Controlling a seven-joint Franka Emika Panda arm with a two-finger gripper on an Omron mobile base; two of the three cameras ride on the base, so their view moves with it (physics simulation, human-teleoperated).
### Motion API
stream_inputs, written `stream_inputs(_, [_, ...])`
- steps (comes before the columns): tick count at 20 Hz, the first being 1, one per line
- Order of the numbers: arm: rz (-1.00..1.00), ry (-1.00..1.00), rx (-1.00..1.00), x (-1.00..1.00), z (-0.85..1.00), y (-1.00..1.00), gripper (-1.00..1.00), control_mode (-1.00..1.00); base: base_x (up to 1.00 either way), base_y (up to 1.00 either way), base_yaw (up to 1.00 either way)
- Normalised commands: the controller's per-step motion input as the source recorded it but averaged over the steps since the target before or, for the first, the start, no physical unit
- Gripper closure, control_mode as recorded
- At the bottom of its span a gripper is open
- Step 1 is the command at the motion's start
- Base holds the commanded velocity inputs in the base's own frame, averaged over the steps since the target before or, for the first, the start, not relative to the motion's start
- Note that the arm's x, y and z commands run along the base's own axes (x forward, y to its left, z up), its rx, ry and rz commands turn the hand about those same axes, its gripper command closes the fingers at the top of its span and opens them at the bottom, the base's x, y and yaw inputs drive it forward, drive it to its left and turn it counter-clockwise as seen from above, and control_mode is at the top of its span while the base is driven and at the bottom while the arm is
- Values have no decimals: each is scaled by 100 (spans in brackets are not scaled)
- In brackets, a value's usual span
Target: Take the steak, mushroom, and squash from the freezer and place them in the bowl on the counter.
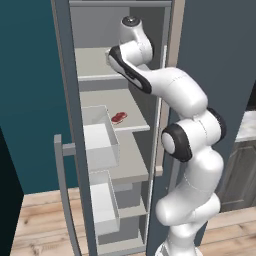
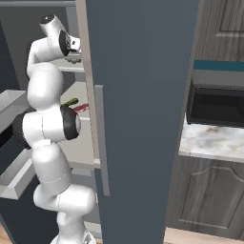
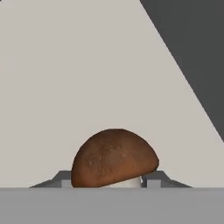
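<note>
1. Your white arm reaches into the tall grey freezer (image 1: 75, 130), door swung open, wrist on an upper pale grey shelf (image 1: 95, 62). That height is where the mushroom sits, hence the stretched pose.
2. Hand view: the small mushroom with tan-brown cap and pale stem (image 3: 114, 158) sits right between the gripper (image 3: 109, 181) tips, one dark tip on each side of it. The gripper looks closed on the mushroom, jaws partly shut at about its width. Contact itself is hidden under the cap, so treat the hold as likely, not proven.
3. The mushroom lies on its side on the shelf, cap pointing away from your hand, stem toward it. The cap is round.
4. The flat red steak with whitish marbling (image 1: 119, 117) lies flat on the middle shelf, below your hand, untouched. Its long axis runs roughly diagonal to the shelf edge in the left base view.
5. The dark green oblong squash (image 2: 70, 102) shows in the right base view just behind the arm, near the steak, long axis angled up to the right. It's partly hidden, so I can't give its exact resting spot.
6. The white-and-grey marbled table (image 2: 209, 140) is to the right, past the freezer door. My read: lift straight up before pulling out, so you clear the shelf lip.
</note>
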Motion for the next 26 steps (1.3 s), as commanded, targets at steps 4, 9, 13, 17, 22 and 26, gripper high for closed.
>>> stream_inputs(4, [-7,-16,4,-100,0,3,100,-100,0,0,0])
stream_inputs(9, [-5,-24,7,-100,0,0,100,-100,0,0,0])
stream_inputs(13, [0,-6,13,-100,0,0,100,-100,0,0,0])
stream_inputs(17, [0,0,13,-100,4,-9,100,-100,0,0,0])
stream_inputs(22, [0,1,1,-100,9,-31,100,-100,0,0,0])
stream_inputs(26, [0,1,0,-100,0,-73,100,-100,0,0,0])
